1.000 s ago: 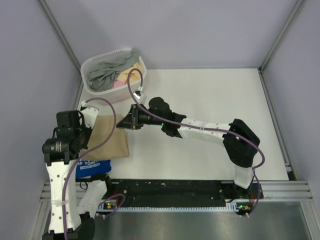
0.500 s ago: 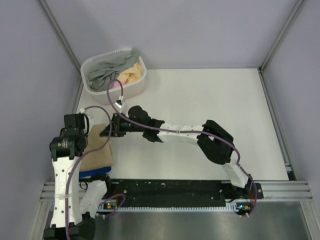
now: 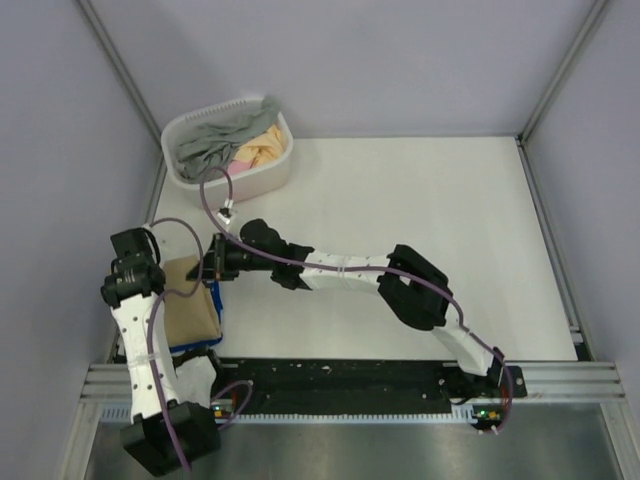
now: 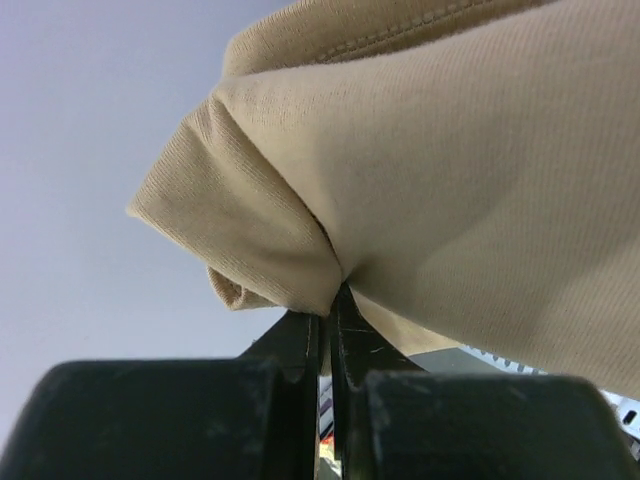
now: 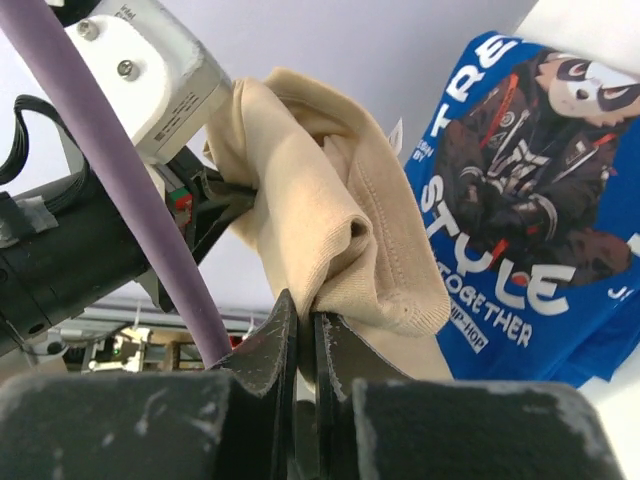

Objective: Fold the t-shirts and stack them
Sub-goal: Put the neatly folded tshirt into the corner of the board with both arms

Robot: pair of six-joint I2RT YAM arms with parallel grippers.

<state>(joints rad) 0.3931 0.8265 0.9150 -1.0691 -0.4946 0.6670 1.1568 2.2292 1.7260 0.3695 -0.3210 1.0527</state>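
At about 8 o'clock on the table (image 3: 420,200) in the overhead view: the tan t-shirt (image 3: 190,312), folded into a compact bundle. Bunched into thick ribbed folds in the left wrist view (image 4: 450,150). Hemmed edge doubled over in the right wrist view (image 5: 330,230).

Beneath it, the royal blue t-shirt (image 3: 193,347), showing only as a thin strip along the tan one's 3 and 6 o'clock edges from above. Spread flat in the right wrist view (image 5: 530,250), with white lettering and a dark printed figure facing up. Cannot tell whether the two shirts touch.

Clamped on the tan cloth from 9 o'clock, the left gripper (image 4: 330,300), jaws pressed nearly together on a pinched fold. Clamped on it from 2 o'clock, the right gripper (image 5: 305,312), jaws likewise tight on the doubled hem, just beside the left one.

Farther out, at 11 o'clock on the table, a white basket (image 3: 268,178) heaped with grey and yellowish clothes (image 3: 215,145), well apart from both shirts.
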